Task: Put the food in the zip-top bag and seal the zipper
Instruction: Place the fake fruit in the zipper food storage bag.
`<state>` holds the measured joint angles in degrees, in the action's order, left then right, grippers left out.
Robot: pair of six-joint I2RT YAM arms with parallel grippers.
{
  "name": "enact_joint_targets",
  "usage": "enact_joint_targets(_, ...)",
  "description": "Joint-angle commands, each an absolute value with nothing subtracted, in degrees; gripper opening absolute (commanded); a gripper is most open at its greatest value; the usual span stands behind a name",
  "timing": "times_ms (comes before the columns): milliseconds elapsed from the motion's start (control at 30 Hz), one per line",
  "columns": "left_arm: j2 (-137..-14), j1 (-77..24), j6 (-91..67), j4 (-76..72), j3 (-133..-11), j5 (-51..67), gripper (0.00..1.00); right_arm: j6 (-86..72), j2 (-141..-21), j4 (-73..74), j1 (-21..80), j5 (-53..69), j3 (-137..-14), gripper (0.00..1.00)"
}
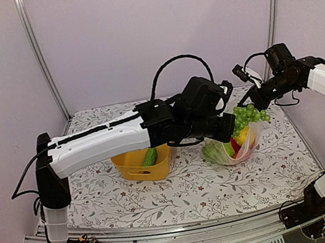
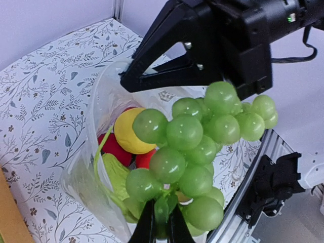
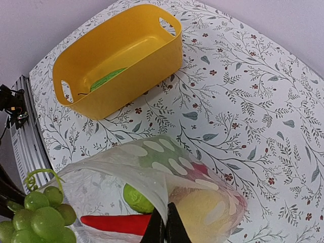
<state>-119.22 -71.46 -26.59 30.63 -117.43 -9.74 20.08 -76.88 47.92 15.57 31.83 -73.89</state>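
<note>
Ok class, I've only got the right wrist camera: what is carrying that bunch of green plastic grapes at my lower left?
Observer: The left gripper. It is shut on the stem of the bunch of green plastic grapes.
Operator: Are they inside yet?
Observer: No. Seen from above, they hang over the mouth of the clear crinkly zip-top bag, above the food already in it.
Operator: Anything left to pack?
Observer: The top view shows one green toy cucumber leaning inside the yellow plastic basket.
</note>
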Motion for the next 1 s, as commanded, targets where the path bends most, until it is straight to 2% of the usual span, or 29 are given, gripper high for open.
enact_joint_targets(0, -121.95, -70.89, -29.24, 28.44, -116.79, -18.33, 0.0, 18.69, -75.19, 47.54, 15.47, 32.6, -74.06, 0.0)
enact_joint_targets(300, -125.85, -69.02, -30.08, 30.13, -120.44, -22.35, 0.0, 18.68, -74.79, 48.03, 15.47, 33.34, -73.36, 0.0)
enact_joint_targets(767, -124.5, -66.77, -33.68, 29.13, -115.9, -25.48, 0.0, 19.41, -75.32, 49.04, 15.46, 34.0, -74.25, 0.0)
enact_joint_targets(833, -120.22, -66.67, -34.06, 23.36, -110.36, -24.13, 0.0, 19.72, -75.39, 49.05, 15.34, 33.63, -74.01, 0.0)
enact_joint_targets(900, -115.02, -66.47, -33.63, 10.68, -100.63, -19.09, 0.0, 19.82, -75.63, 49.18, 15.39, 33.17, -73.68, 0.0)
enact_joint_targets(967, -113.43, -65.19, -36.75, 5.18, -96.49, -14.32, 0.0, 19.99, -75.67, 49.2, 15.42, 32.94, -73.57, 0.0)
